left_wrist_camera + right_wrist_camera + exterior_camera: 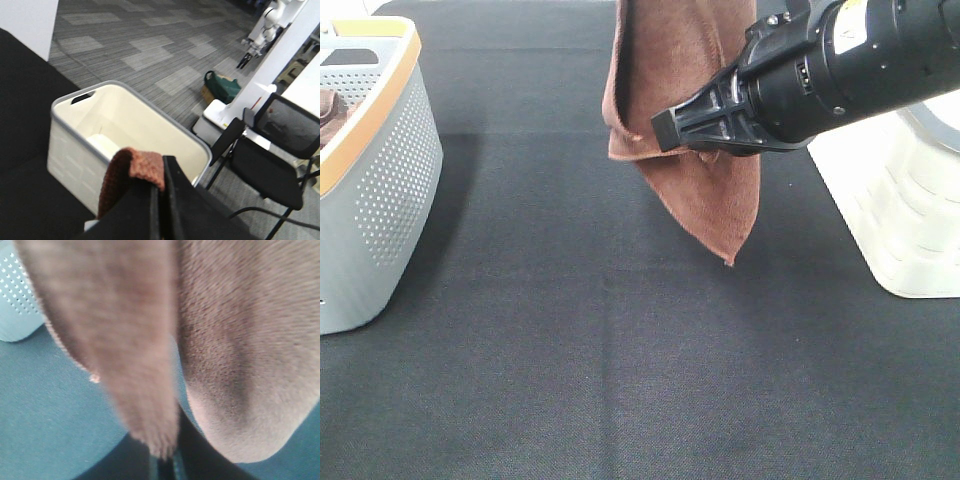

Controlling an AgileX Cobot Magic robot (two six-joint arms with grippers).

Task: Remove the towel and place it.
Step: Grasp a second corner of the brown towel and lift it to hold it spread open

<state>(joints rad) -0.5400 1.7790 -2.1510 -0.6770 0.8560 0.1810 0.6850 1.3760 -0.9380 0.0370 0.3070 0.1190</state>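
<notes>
The reddish-brown towel [698,200] hangs in folds above the black table [620,380], its lowest corner just over the cloth. My right gripper [665,128] reaches in from the right and is shut on the towel's lower part. In the right wrist view the towel [230,350] fills the picture and the right gripper [165,466] pinches a hanging fold. In the left wrist view my left gripper [161,185] is shut on a bunched edge of the towel [131,167], held high. The left gripper itself is out of the exterior view.
A grey perforated basket with an orange rim [382,180] stands at the table's left edge, also seen as the grey basket [14,300]. A white basket [905,210] stands at the right, seen below the left gripper as the white basket [75,150]. Chairs stand beyond the table.
</notes>
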